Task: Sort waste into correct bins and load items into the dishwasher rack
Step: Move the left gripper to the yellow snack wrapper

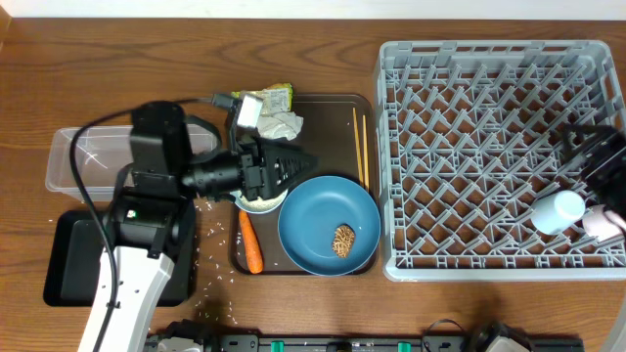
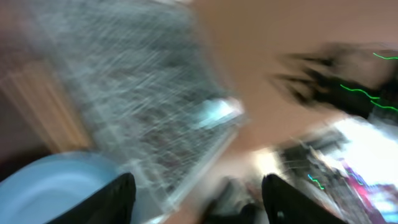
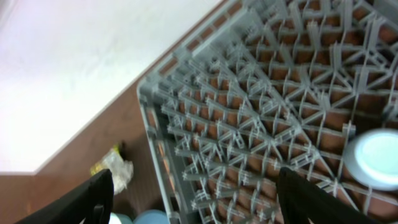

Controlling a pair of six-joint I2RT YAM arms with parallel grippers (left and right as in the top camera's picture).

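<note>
Left gripper (image 1: 293, 164), jaws apart and empty, hovers left of the dishwasher rack (image 1: 469, 59), above the light blue bowl (image 1: 259, 203). Right gripper (image 3: 194, 177), likewise apart, hangs over the rack's right side near the small light blue cup (image 1: 558, 210) lying inside. Loading looks underway; the next move is probably to pinch the bowl's rim.

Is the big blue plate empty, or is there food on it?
Not empty: the blue plate has one small brown food piece lying on it, right of its middle. The rest of its surface looks bare.
</note>
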